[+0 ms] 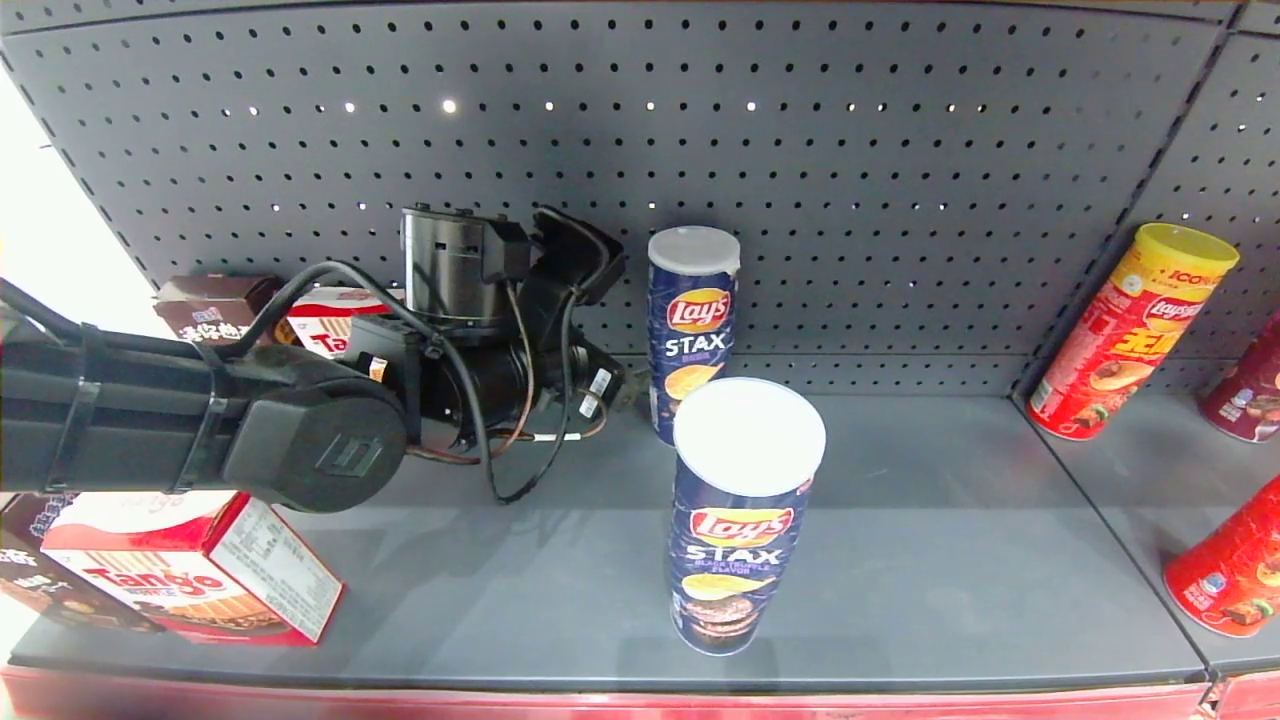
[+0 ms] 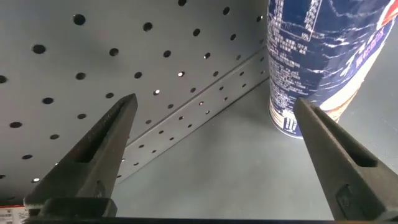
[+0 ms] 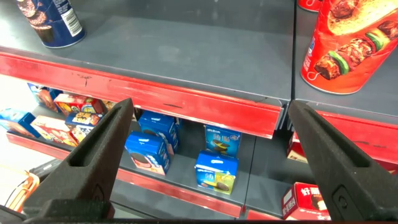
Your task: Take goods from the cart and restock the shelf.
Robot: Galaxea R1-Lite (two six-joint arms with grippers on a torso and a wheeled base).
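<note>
Two dark blue chip cans with white lids stand upright on the grey shelf (image 1: 950, 560). The back can (image 1: 692, 330) is against the pegboard and the front can (image 1: 745, 510) is nearer the shelf edge. My left gripper (image 1: 620, 385) is low over the shelf just left of the back can. In the left wrist view the left gripper (image 2: 216, 102) is open with nothing between its fingers, and the back can (image 2: 317, 62) stands just beyond one fingertip. My right gripper (image 3: 211, 107) is open and holds nothing, below and in front of the shelf's red front edge (image 3: 186, 96).
Red and white wafer boxes (image 1: 190, 580) lie at the shelf's left, with more boxes (image 1: 320, 320) behind my left arm. Red chip cans (image 1: 1130, 330) stand in the right bay, one near the edge (image 3: 348, 43). Blue snack boxes (image 3: 214, 171) stand on the lower shelf.
</note>
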